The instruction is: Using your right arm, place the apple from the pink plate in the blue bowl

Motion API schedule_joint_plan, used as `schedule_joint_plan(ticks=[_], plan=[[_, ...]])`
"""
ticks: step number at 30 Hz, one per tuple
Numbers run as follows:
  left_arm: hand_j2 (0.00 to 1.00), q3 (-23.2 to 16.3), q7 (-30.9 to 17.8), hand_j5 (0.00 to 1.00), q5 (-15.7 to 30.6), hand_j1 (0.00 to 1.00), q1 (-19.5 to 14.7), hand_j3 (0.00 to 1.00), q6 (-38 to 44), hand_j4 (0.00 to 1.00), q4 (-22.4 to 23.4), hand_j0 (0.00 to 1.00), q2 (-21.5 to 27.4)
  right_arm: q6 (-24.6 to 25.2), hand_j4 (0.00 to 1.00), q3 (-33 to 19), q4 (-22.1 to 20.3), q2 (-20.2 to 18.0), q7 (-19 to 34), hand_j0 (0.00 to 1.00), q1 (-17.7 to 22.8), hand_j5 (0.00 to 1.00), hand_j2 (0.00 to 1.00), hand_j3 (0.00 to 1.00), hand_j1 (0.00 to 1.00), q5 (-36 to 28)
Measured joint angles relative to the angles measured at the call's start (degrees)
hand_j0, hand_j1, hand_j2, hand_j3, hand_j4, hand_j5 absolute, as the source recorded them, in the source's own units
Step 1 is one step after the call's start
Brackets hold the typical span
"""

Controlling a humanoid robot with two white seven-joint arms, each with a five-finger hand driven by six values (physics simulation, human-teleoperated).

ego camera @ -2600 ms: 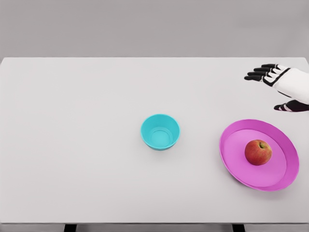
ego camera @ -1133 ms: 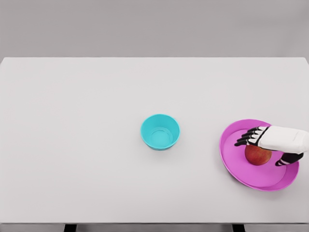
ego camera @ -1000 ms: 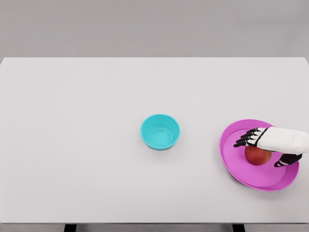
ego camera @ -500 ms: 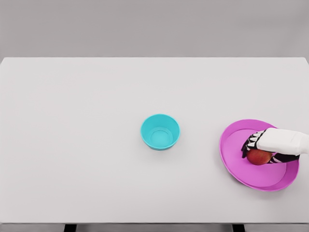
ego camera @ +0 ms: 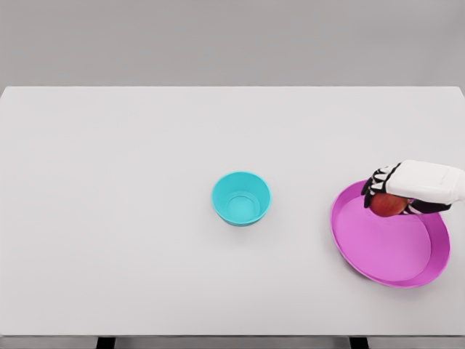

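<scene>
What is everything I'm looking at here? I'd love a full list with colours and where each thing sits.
Flat white rectangular table: one, white, fills most of the view.
Small round blue bowl: one, turquoise blue, near the table's middle, nothing in it.
Wide round pink plate: one, pink, on the table's right side, nothing resting on it.
Red apple: one, red, held in the hand over the plate's far edge.
Right hand: one, white with black fingers, coming in from the right edge, curled around the apple.
</scene>
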Motion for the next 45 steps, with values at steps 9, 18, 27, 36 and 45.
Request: schedule_joint_plan(ticks=[9, 18, 27, 36, 45], plan=[[1.00, 0.00, 0.00, 1.00, 0.00, 1.00, 0.00, 1.00, 0.00, 1.00, -0.01, 1.00, 0.00, -0.04, 0.57, -0.27, -1.44, 5.42, 0.01, 0.57, -1.67, 0.57, 0.57, 0.57, 0.57, 0.01], [1.00, 0.00, 0.00, 1.00, 0.00, 1.00, 0.00, 1.00, 0.00, 1.00, -0.01, 1.00, 0.00, -0.08, 0.57, -0.27, -2.89, 12.51, -0.03, 0.57, -1.93, 0.57, 0.57, 0.57, 0.57, 0.98], [1.00, 0.01, 0.00, 1.00, 0.00, 1.00, 0.00, 1.00, 0.00, 1.00, -0.02, 1.00, 0.00, -0.08, 0.57, 0.36, -3.23, 18.24, -0.12, 0.57, -4.75, 0.57, 0.57, 0.57, 0.57, 1.97], [1.00, 0.00, 0.00, 1.00, 0.00, 1.00, 0.00, 1.00, 0.00, 1.00, 0.00, 1.00, 0.00, -0.02, 0.57, 4.48, -3.08, 24.29, 0.00, 0.57, -9.58, 0.57, 0.57, 0.57, 0.57, 4.97], [1.00, 0.01, 0.00, 1.00, 0.00, 1.00, 0.00, 1.00, 0.00, 1.00, 0.00, 1.00, 0.00, -0.02, 0.57, 11.04, -1.62, 28.18, 0.02, 0.57, -14.06, 0.57, 0.57, 0.57, 0.57, 8.40]])
